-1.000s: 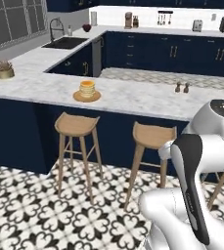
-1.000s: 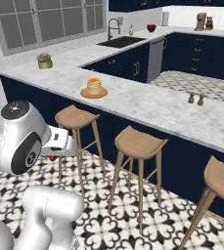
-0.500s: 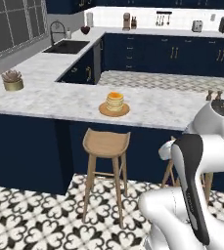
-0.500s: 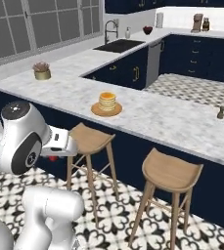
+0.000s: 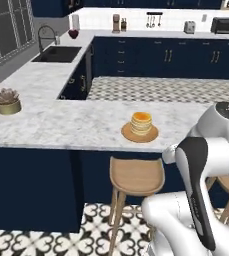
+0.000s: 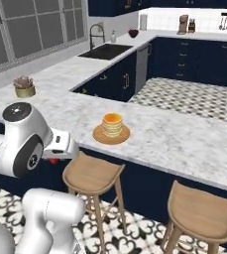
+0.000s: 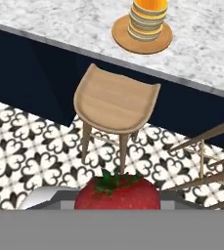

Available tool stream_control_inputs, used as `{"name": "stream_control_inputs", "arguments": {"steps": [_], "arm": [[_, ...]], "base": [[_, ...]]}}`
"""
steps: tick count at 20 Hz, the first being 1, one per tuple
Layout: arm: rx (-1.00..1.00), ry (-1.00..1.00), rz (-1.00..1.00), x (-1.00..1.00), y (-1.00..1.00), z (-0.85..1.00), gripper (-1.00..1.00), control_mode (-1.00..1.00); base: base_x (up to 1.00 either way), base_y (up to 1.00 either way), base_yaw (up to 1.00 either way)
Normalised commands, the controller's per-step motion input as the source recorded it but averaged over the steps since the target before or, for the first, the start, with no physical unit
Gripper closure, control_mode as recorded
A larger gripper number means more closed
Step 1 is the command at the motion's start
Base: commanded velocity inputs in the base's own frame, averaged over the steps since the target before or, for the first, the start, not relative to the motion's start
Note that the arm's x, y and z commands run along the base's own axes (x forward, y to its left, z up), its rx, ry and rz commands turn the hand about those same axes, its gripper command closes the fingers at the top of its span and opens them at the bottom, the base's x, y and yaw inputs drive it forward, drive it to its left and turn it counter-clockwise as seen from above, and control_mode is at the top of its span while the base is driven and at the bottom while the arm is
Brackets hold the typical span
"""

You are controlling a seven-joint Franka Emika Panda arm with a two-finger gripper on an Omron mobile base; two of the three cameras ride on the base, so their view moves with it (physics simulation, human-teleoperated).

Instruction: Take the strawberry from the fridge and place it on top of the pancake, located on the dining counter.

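A red strawberry [image 7: 117,193] with green leaves sits low in the hand view, and my gripper [image 6: 56,157] is shut on it. In the right base view the berry [image 6: 53,160] shows as a red spot under the white hand, held in front of the dining counter [image 6: 184,134] and below its marble top. The pancake [image 5: 141,122] [image 6: 112,124] [image 7: 147,14] is a golden stack on a round tan plate [image 5: 140,135] [image 7: 142,39] near the counter's front edge [image 5: 61,127], ahead of the gripper and higher up. The fridge is out of view.
A wooden stool [image 5: 136,175] [image 6: 92,173] [image 7: 116,100] stands right under the plate, between the gripper and the counter. Another stool [image 6: 204,211] is further right. A potted succulent [image 5: 8,101] [image 6: 24,87] sits at the counter's left. A sink [image 5: 56,52] lies beyond.
The base has driven along the counter, so the whole scene has slid: the pancake is now nearer and almost straight ahead. The arm's pose and its grip on the strawberry are unchanged.
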Motion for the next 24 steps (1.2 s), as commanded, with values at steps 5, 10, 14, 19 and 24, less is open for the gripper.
{"name": "stream_control_inputs", "arguments": {"steps": [5, 10, 14, 19, 24], "arm": [[0.0, 0.0, 0.0, 0.0, 0.0, 0.0, 1.0, 1.0], [0.0, 0.0, 0.0, 0.0, 0.0, 0.0, 1.0, 1.0], [0.0, 0.0, 0.0, 0.0, 0.0, 0.0, 1.0, 1.0], [0.0, 0.0, 0.0, 0.0, 0.0, 0.0, 1.0, 1.0], [0.0, 0.0, 0.0, 0.0, 0.0, 0.0, 1.0, 1.0]], "base": [[0.55, 1.0, -0.34], [0.7, 0.94, -0.44], [0.98, 0.64, -0.54], [1.0, 0.47, -0.56], [-0.23, 0.88, -0.36]]}}
